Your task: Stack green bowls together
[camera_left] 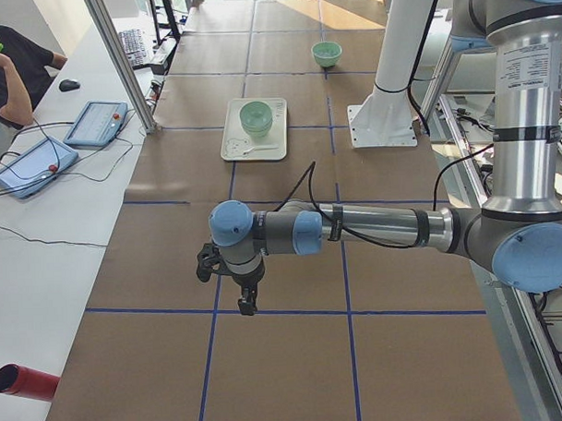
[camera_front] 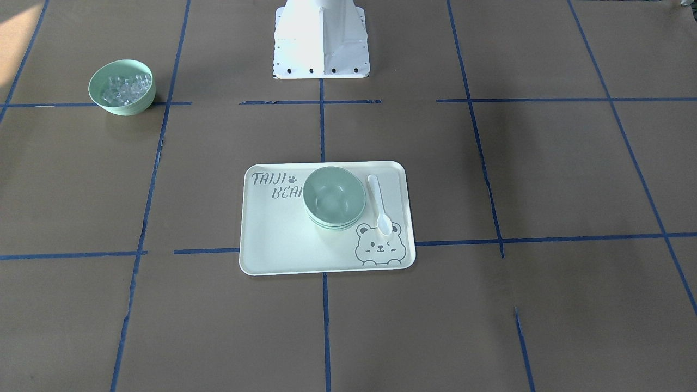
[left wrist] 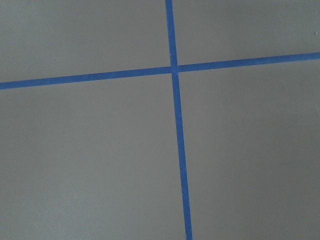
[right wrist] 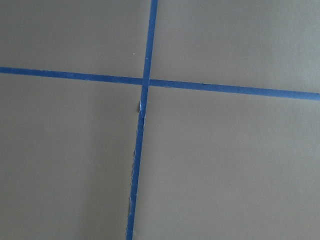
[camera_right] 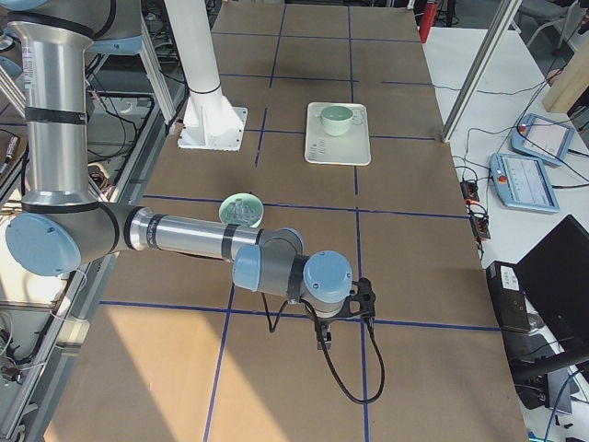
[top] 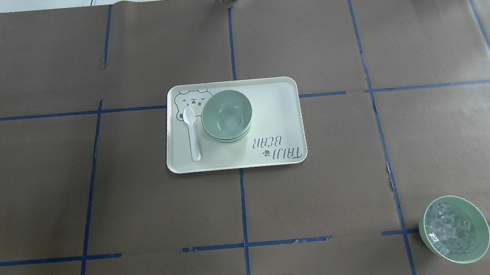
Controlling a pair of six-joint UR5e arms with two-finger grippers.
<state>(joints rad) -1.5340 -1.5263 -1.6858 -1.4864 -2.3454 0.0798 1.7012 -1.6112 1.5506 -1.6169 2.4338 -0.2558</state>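
Observation:
The green bowls [camera_front: 334,197] sit nested in one stack on the pale bear-print tray [camera_front: 283,245] at the table's middle; rim edges show under the top bowl. The stack also shows in the overhead view [top: 227,115] and small in both side views [camera_left: 256,117] [camera_right: 337,117]. My left gripper [camera_left: 248,299] hangs over bare table far from the tray, toward the table's left end. My right gripper [camera_right: 324,341] hangs over bare table toward the right end. Both show only in side views, so I cannot tell whether they are open or shut. Both wrist views show only brown paper and blue tape.
A white spoon [camera_front: 379,204] lies on the tray beside the stack. A separate green bowl of clear ice-like cubes [top: 454,229] stands near the robot's right front. The white robot base [camera_front: 321,41] is at the table's near-robot edge. Operator pendants [camera_left: 93,125] lie on a side bench.

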